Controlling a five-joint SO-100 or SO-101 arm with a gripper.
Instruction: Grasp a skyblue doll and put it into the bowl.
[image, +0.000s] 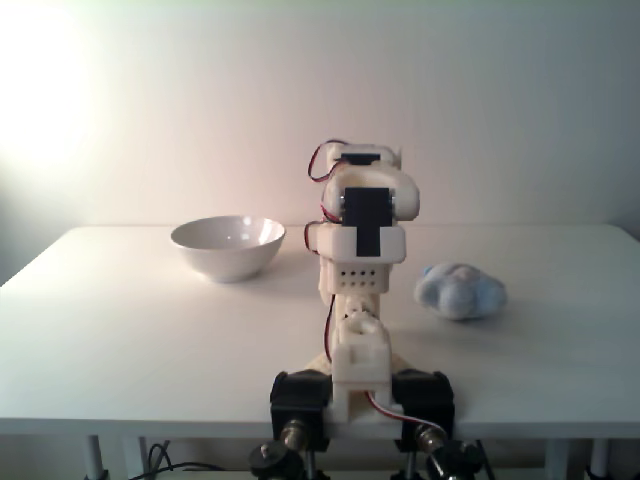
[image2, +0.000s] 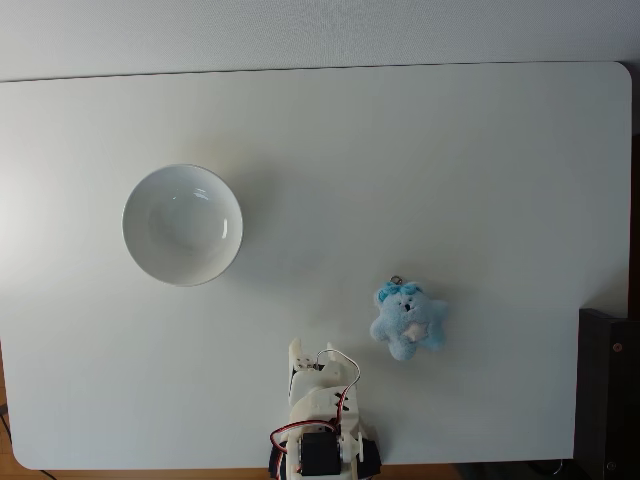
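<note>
We see one fluffy skyblue doll (image2: 408, 322), star-shaped with a pale belly patch, lying on the smooth white surface (image2: 420, 160), well apart from one glossy white ceramic bowl (image2: 148, 250), round and empty. One white plastic arm (image: 362, 245) sits folded near the front edge; its jaws stand part open. A plain pale wall (image: 480, 100) stands behind.
</note>
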